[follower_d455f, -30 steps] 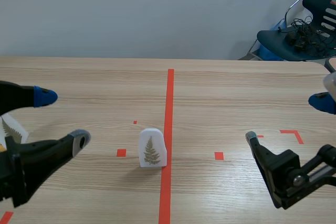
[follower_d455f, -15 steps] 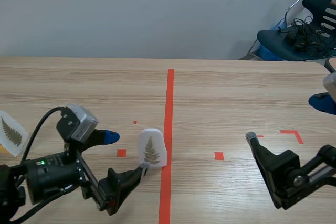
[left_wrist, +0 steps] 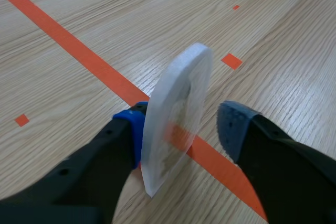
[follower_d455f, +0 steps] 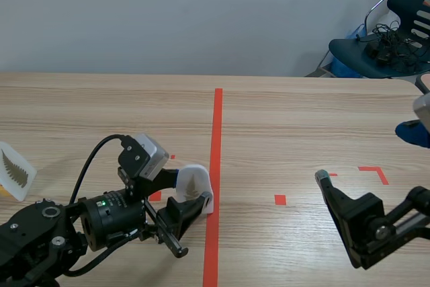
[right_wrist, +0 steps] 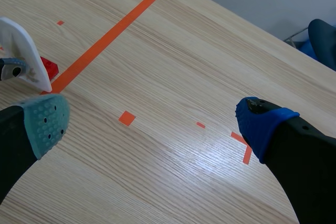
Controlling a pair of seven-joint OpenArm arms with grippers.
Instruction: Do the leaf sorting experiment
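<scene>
a white leaf card [follower_d455f: 199,178] is stood upright near the middle of the worktop [follower_d455f: 302,112], just on the left side of the long tape line [follower_d455f: 216,119], so that both its faces are offered to a pinch. the left tool [follower_d455f: 183,193] is set astride it with its fingers spread. in the left wrist view one blue pad [left_wrist: 132,129] is laid against one face of the card, while the other pad [left_wrist: 232,123] is held apart from the opposite face, so no grip is judged to be made yet. a second leaf card [follower_d455f: 16,171] is seen by the left edge, perhaps marking a sorting place. the right tool [follower_d455f: 366,156] is held wide open and high near the right edge, well apart from the card. compared with a second ago, the left arm has been brought in from the left edge to the card. both cards and the right tool are unchanged in place.
</scene>
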